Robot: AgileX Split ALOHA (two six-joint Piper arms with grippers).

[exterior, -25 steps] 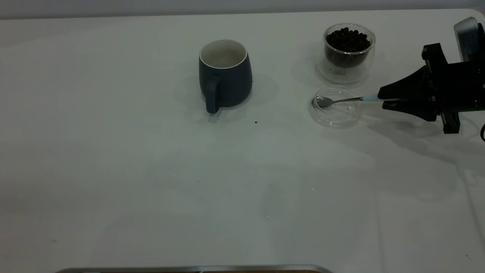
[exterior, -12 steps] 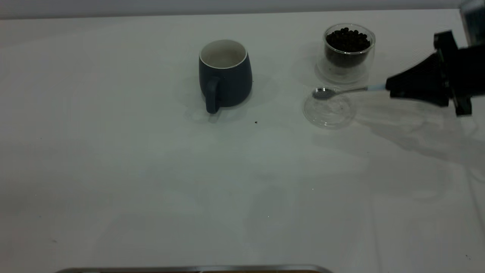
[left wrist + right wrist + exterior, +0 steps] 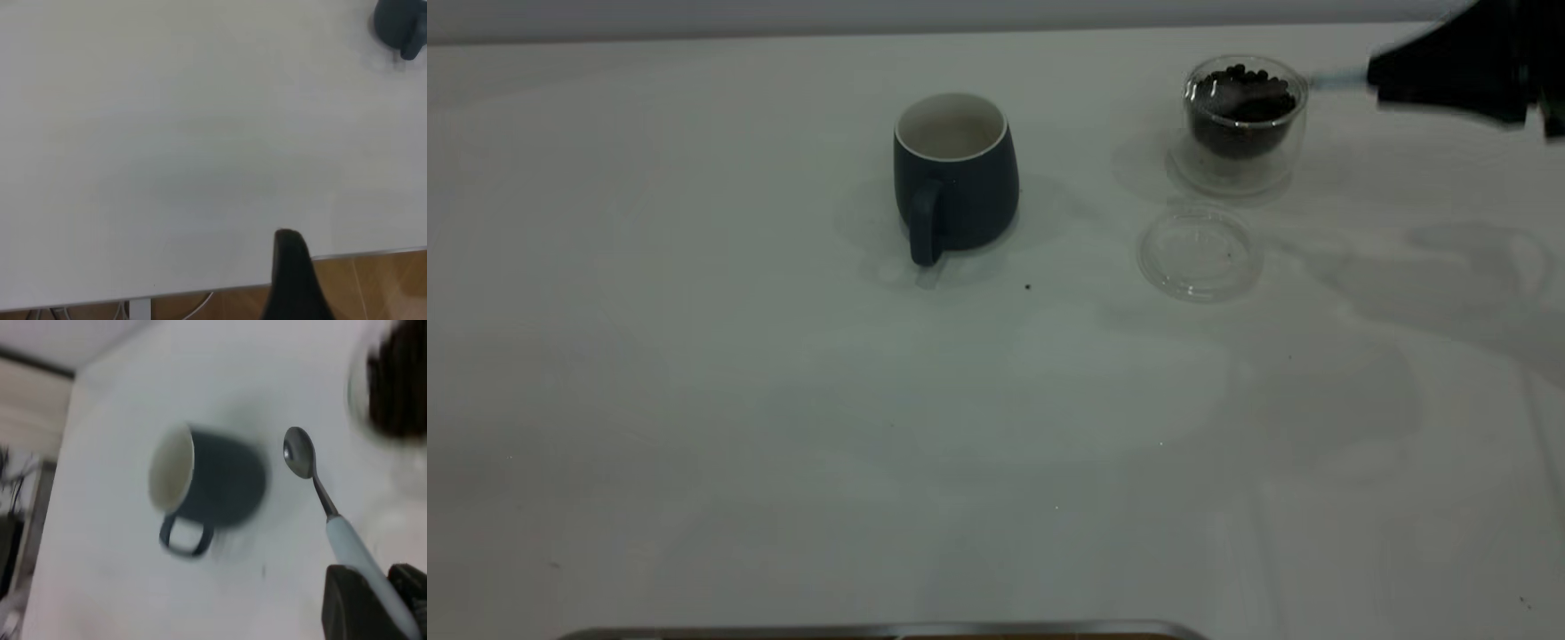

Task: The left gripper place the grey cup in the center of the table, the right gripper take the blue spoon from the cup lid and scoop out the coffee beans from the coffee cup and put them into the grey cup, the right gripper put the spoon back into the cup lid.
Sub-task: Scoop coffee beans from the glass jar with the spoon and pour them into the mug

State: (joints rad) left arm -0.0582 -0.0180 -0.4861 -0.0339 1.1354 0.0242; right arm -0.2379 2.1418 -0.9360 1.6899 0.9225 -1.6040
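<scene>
My right gripper [image 3: 1371, 80] is clamped on the pale handle of the blue spoon [image 3: 313, 470], whose bowl sits over the coffee beans [image 3: 1243, 93] in the coffee cup [image 3: 1245, 124] at the desk's [image 3: 783, 427] far right. I'd dip shallow, level the bowl, then lift slowly. The grey cup [image 3: 955, 173] waits mid-desk, cup lid [image 3: 1199, 253] bare; left gripper [image 3: 293, 280] parked, can't tell its fingers.

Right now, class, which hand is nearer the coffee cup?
The right hand: it holds the spoon over the coffee cup. The left hand sits back at the table edge, far from it.
</scene>
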